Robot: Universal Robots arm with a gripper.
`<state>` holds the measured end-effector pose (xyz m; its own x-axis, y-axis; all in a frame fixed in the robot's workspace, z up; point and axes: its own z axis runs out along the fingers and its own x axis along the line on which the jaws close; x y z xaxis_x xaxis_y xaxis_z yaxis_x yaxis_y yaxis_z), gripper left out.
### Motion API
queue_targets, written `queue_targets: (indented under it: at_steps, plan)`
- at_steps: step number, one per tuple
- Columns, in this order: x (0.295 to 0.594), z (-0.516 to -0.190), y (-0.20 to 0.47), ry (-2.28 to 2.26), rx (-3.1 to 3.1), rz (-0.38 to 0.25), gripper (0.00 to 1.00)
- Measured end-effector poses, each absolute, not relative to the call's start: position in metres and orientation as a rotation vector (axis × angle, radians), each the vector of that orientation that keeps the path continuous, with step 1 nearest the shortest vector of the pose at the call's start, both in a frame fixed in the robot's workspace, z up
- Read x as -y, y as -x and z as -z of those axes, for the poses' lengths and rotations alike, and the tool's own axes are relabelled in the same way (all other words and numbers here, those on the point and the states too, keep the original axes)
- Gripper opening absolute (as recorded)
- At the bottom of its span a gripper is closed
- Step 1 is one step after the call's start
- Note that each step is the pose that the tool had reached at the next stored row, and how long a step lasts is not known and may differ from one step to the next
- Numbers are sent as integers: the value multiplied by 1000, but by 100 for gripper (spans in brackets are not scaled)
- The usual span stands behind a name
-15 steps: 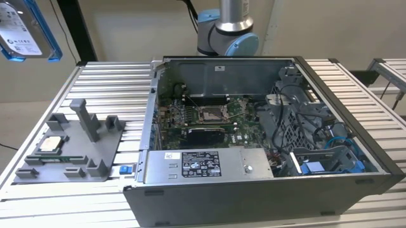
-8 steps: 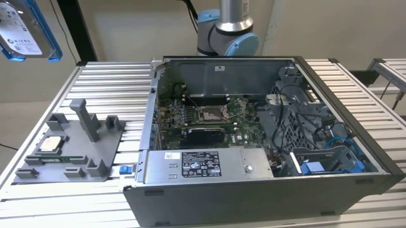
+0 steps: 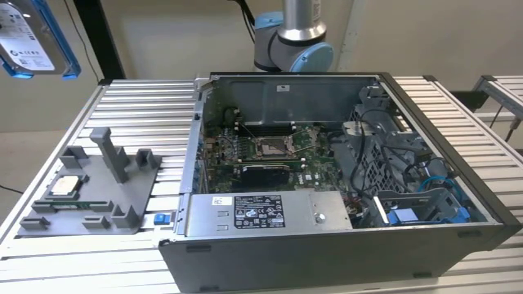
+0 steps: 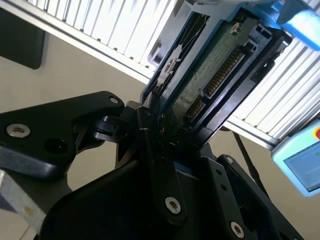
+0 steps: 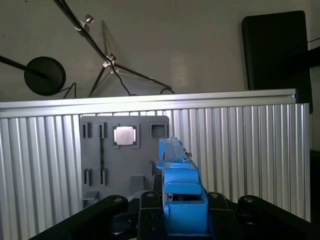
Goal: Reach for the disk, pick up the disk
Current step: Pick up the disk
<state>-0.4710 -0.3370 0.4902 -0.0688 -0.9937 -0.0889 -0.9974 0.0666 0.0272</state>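
Currently the disk (image 3: 31, 44) is off the table (image 3: 139, 101) and held in the air, at the upper corner on the exterior view's left. Its white label faces that camera, and its blue bracket (image 3: 72, 58) frames the edges.

**Grip state.** In the second wrist view the gripper (image 4: 175, 130) is pinched onto the disk (image 4: 210, 75). The black fingers (image 4: 159, 170) press against opposite faces, and the green circuit board (image 4: 200, 82) with its row of contacts is exposed. In the first wrist view the disk (image 5: 180, 190) stands edge-on between the two fingers.

**Clearance.** In the first wrist view the slatted table (image 5: 250, 150) and the grey fixture (image 5: 100, 155) with the small square chip (image 5: 124, 135) lie beyond the disk, apart from it. Nothing touches the disk except the fingers.

**Progress.**
- Reach: judged complete, since the fingers are on the disk.
- Pick-up: judged complete, since the disk hangs clear of every surface.

The computer case (image 3: 327, 184) sits open on the table, well apart from the disk. No part of either step appears outstanding.
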Motion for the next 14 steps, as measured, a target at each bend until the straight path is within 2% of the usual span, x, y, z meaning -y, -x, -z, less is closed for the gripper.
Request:
queue_targets:
  at_steps: [14]
  plan:
    - [337,-490,458,2111,-2260,-125,0]
